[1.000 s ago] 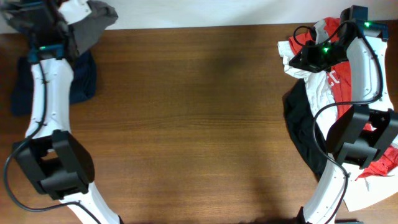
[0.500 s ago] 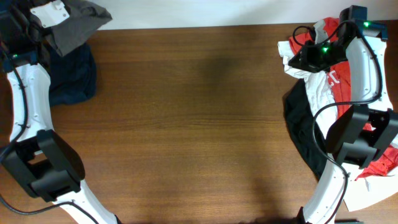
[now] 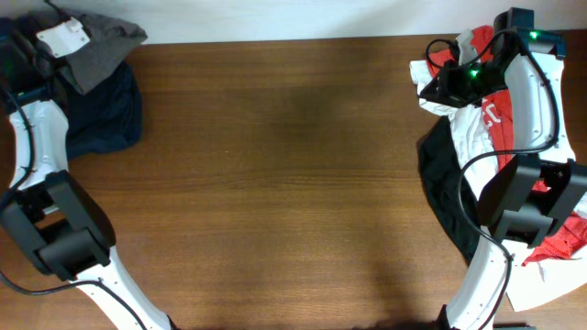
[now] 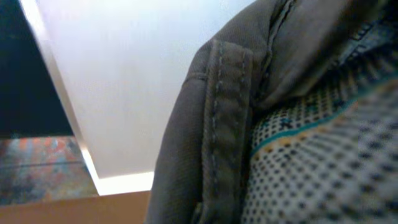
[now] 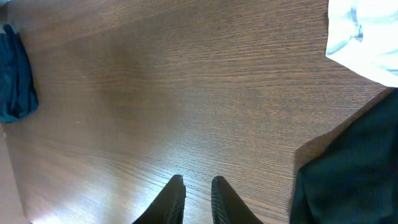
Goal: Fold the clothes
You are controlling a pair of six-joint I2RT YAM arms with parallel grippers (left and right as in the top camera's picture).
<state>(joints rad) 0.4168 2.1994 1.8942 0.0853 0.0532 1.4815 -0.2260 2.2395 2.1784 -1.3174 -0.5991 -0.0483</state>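
Note:
A grey garment (image 3: pixel 105 50) hangs bunched at the table's far left corner. My left gripper (image 3: pixel 38 53) is shut on it. In the left wrist view the grey garment (image 4: pixel 211 124) and its dotted lining (image 4: pixel 323 155) fill the right side of the frame, and the fingers are hidden. A dark blue garment (image 3: pixel 105 115) lies just below it. My right gripper (image 3: pixel 429 90) hovers at the left edge of the clothes pile (image 3: pixel 486 119) of white and red cloth. In the right wrist view the right gripper (image 5: pixel 197 186) is part open and empty over bare wood.
A black garment (image 3: pixel 445 192) lies along the right side and also shows in the right wrist view (image 5: pixel 354 168). A white cloth edge (image 5: pixel 367 31) is at the top right. More red cloth (image 3: pixel 569 238) lies near the right edge. The wooden table (image 3: pixel 275 183) spans the middle.
My left arm has swung left toward the table's far left corner, carrying the grey garment with it. The right arm has shifted only slightly.

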